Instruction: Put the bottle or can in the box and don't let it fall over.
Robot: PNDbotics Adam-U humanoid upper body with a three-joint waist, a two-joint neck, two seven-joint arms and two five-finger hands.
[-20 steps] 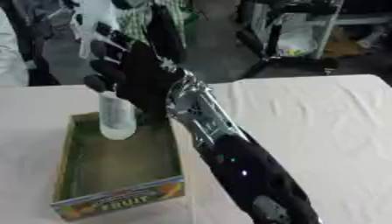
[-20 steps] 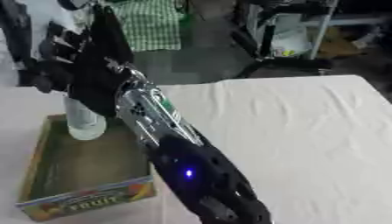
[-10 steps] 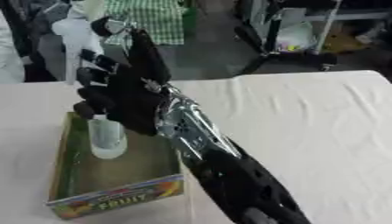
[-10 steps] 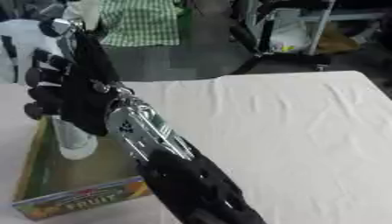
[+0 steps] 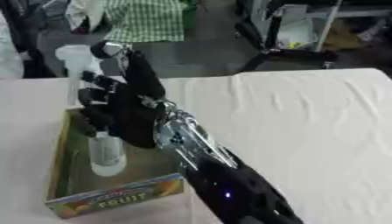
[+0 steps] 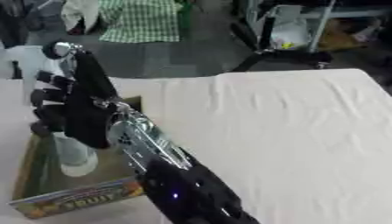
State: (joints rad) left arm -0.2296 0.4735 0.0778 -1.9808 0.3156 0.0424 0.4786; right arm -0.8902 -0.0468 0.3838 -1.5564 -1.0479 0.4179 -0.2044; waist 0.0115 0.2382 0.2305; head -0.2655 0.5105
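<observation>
Black fingers (image 5: 92, 94) of right hand (image 5: 126, 116) curled round clear plastic bottle (image 5: 106, 153), so grip not let go yet. Bottle upright, base still in the air above floor of shallow cardboard fruit box (image 5: 115, 197) at near left corner of white-clothed surface (image 5: 306, 131). I'd say placing still under way; left: lower it to box floor, open up, pull away without tipping it. Versus a second ago, bottle is nearer box's front wall. Left hand nowhere in shot.

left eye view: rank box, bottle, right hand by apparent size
1. box, the largest: its rim frames the other two.
2. right hand, though it is nearer the camera, so this rank is unsure.
3. bottle, the smallest showing; the fingers hide its middle part.
</observation>
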